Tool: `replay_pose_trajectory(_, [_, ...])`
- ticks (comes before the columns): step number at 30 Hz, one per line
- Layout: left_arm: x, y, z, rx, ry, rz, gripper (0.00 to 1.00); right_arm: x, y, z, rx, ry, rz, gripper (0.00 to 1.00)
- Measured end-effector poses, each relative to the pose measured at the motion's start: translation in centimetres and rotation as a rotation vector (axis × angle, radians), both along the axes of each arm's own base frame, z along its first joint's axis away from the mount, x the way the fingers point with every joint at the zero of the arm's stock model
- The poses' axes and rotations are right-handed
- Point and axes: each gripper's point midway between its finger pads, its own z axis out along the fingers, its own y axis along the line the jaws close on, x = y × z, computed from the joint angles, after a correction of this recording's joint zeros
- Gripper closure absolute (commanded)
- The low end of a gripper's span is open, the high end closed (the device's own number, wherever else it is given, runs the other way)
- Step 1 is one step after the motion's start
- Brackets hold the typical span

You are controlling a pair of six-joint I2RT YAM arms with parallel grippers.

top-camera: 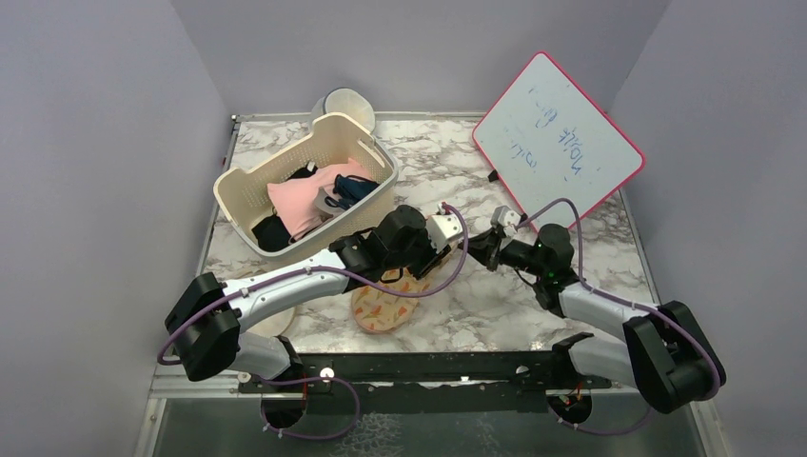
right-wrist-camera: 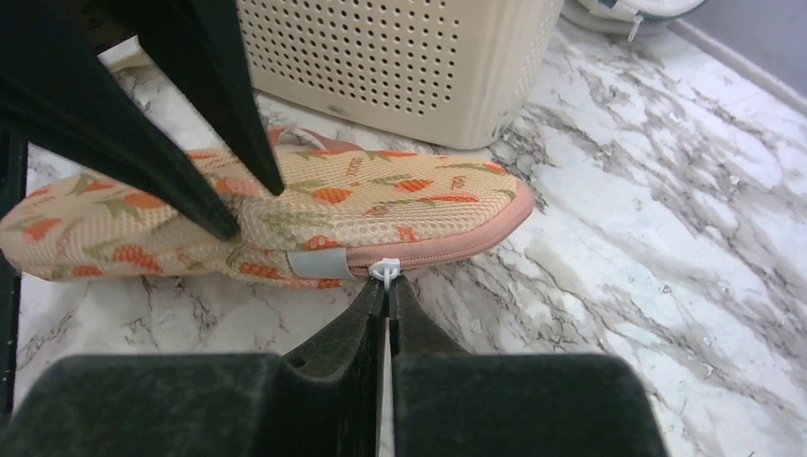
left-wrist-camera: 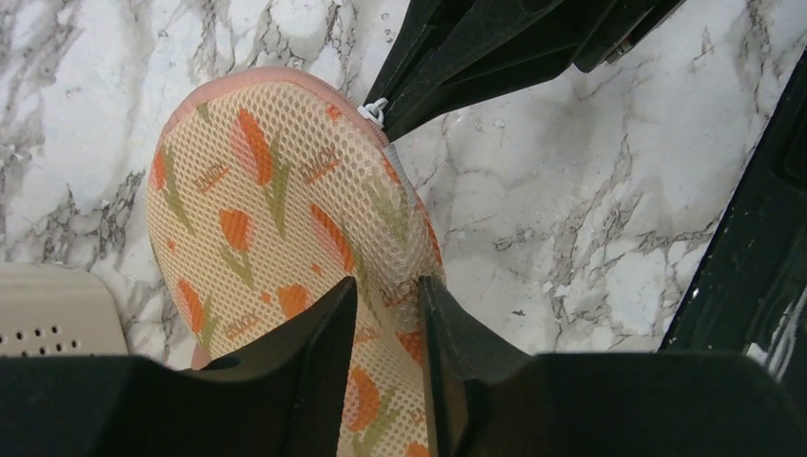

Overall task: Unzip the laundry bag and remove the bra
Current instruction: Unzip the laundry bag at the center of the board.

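The peach leaf-print laundry bag lies on the marble table in front of the basket. My left gripper is slightly open at the bag's mesh, with fabric between its fingertips. My right gripper is shut on the white zipper pull at the bag's pink edge, beside a grey tab. The pull also shows in the left wrist view. The zipper to the right of the pull looks closed. The bra is hidden.
A cream perforated basket holding pink and dark garments stands at the back left. A white domed case sits behind it. A pink-framed whiteboard leans at the back right. A small cream disc lies under the left arm.
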Motion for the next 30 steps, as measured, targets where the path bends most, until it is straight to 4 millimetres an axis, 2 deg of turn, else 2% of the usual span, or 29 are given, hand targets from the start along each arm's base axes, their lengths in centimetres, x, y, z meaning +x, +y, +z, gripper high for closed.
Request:
replay_pose_trajectory(3, [0.0,0.1,-0.1,-0.002,0.01,0.014,0.53,-0.1,0.0,-0.2,-0.015,0.038,0.002,0.99])
replay_pose_trajectory(6, [0.1,-0.1,0.0,-0.021,0.023,0.034,0.45,-0.1,0.0,0.0,-0.027,0.072,0.001,0.99])
replay_pose_trajectory(11, [-0.1,-0.7,0.1,-0.067,0.057,0.065,0.44,-0.6,-0.2,0.2,-0.03,0.111,-0.001,0.99])
replay_pose_trajectory(14, [0.2,-1.4,-0.4,-0.083,0.072,0.092,0.51,-1.0,-0.3,0.3,-0.032,0.126,-0.003,0.99])
replay_pose_trajectory(18, [0.5,-1.7,-1.7,-0.066,0.094,0.123,0.67,-1.5,-0.4,0.8,-0.027,0.117,-0.001,0.99])
replay_pose_trajectory(24, [0.8,-2.4,-1.4,-0.072,0.096,0.125,0.68,-1.7,-0.6,1.1,-0.03,0.107,-0.003,0.99])
replay_pose_trajectory(28, [1.0,-2.7,-1.3,-0.072,0.095,0.123,0.88,-1.8,-0.7,0.7,-0.038,0.123,-0.006,0.99])
replay_pose_trajectory(30, [1.1,-3.0,-1.4,-0.067,0.091,0.116,0.92,-1.7,-0.9,0.4,-0.046,0.132,-0.023,0.99])
